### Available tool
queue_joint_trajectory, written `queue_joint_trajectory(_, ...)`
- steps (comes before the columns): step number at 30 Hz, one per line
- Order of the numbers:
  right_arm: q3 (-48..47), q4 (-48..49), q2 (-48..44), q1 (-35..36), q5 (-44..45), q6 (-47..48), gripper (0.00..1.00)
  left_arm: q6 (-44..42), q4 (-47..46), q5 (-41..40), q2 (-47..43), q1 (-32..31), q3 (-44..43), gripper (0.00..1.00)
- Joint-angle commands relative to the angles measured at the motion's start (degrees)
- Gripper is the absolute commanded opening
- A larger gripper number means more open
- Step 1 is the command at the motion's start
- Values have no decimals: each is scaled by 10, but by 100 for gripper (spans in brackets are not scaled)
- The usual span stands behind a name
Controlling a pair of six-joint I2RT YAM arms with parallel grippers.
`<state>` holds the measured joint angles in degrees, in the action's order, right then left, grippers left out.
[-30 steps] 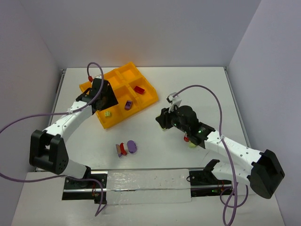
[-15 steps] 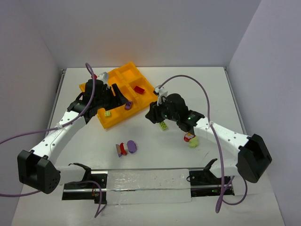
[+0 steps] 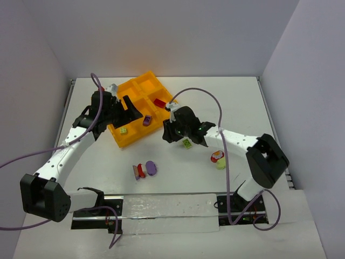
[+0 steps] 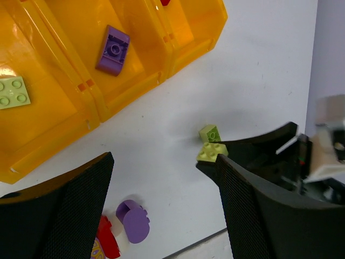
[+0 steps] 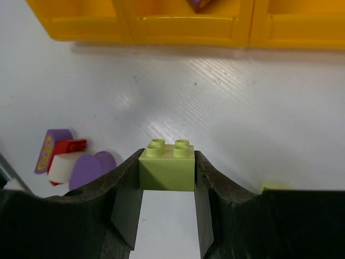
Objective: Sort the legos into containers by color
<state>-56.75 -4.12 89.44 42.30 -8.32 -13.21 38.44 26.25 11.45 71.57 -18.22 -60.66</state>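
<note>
The orange-yellow tray (image 3: 119, 140) stands at the back left. Its cells hold a red brick (image 3: 159, 102), a purple brick (image 3: 146, 121) and a yellow-green brick (image 3: 123, 130). My right gripper (image 3: 184, 139) is shut on a yellow-green brick (image 5: 167, 166), held just above the table right of the tray's near corner. A second small yellow-green piece (image 4: 209, 132) shows beside it. My left gripper (image 3: 133, 110) is open and empty above the tray's near side. A red, purple and white cluster (image 3: 144, 170) lies on the table in front of the tray.
Another cluster of red, white and yellow-green pieces (image 3: 218, 158) lies right of my right gripper. The tray's front wall (image 5: 178, 27) is close ahead in the right wrist view. Purple cables loop over both arms. Walls enclose the table on three sides.
My right gripper has moved left towards the tray with the yellow-green brick in it. My left gripper has risen over the tray's near cells.
</note>
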Motion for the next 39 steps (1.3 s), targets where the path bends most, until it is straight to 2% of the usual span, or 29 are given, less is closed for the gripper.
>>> queue_joint_trajectory(1, -72, -64, 74, 6, 42, -12, 0, 0, -3, 18, -12, 3, -1, 83)
queue_joint_trajectory(5, -96, -85, 142, 14, 44, -22, 0, 0, -10, 26, -15, 3, 12, 84)
queue_joint_trajectory(6, -95, -80, 147, 15, 49, -26, 3, -1, -8, 21, -14, 3, 12, 84)
queue_joint_trajectory(10, -96, -74, 159, 17, 61, -34, 25, -4, 2, 11, -6, 3, 7, 88)
queue_joint_trajectory(12, -97, -75, 157, 18, 53, -30, 47, -5, 2, 6, -4, 3, 5, 91)
queue_joint_trajectory(15, -84, -65, 125, 19, 61, -30, 68, -17, 13, -35, 1, 1, -3, 93)
queue_joint_trajectory(17, -88, -72, 103, 19, 68, -24, 71, -29, 23, -66, 8, 0, -9, 96)
queue_joint_trajectory(22, -91, -100, 35, 13, 115, -11, 73, -56, 28, -78, 35, -17, -33, 96)
queue_joint_trajectory(25, -39, -98, -80, -14, 168, -17, 74, -101, 27, -111, 63, -64, -41, 95)
queue_joint_trajectory(26, -38, -94, -81, -14, 170, -21, 74, -114, 27, -111, 63, -65, -41, 95)
queue_joint_trajectory(27, 9, -86, -153, -59, 164, -28, 74, -128, 29, -110, 94, -91, -50, 92)
queue_joint_trajectory(29, 62, -68, -224, -103, 163, -41, 74, -145, 11, -111, 121, -125, -53, 91)
queue_joint_trajectory(31, 125, -46, -292, -140, 175, -55, 83, -171, -27, -112, 145, -161, -46, 91)
queue_joint_trajectory(35, 163, -58, -365, -181, 193, -82, 97, -205, -55, -111, 211, -213, -71, 91)
queue_joint_trajectory(39, 165, -67, -365, -190, 195, -72, 99, -215, -34, -131, 295, -256, -123, 87)
